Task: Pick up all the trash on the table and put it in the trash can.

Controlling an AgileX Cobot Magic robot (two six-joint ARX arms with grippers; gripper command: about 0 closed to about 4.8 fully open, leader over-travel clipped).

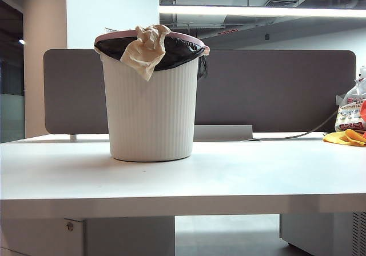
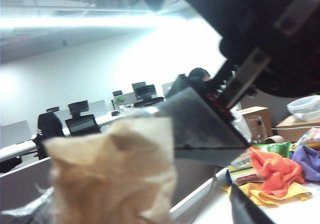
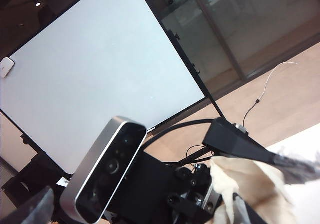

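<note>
The white ribbed trash can (image 1: 150,113) stands on the table (image 1: 229,176). One beige wad of trash (image 1: 147,49) hangs over its pink rim and black liner. Neither arm shows in the exterior view. In the left wrist view another beige wad (image 2: 110,174) fills the space between the wide-apart fingers of my left gripper (image 2: 130,215). A gap separates it from the dark fingertip (image 2: 245,210). My right gripper (image 3: 135,211) is open with nothing between its fingers. A pale wad (image 3: 250,189) lies beside one of its fingers (image 3: 240,210).
A white printed bag (image 1: 350,112) and a yellow item (image 1: 346,137) lie at the table's far right, before the grey divider (image 1: 274,90). The other arm's black body with a grey wedge finger (image 2: 200,129) looms close. A silver camera (image 3: 105,169) on my left arm is near.
</note>
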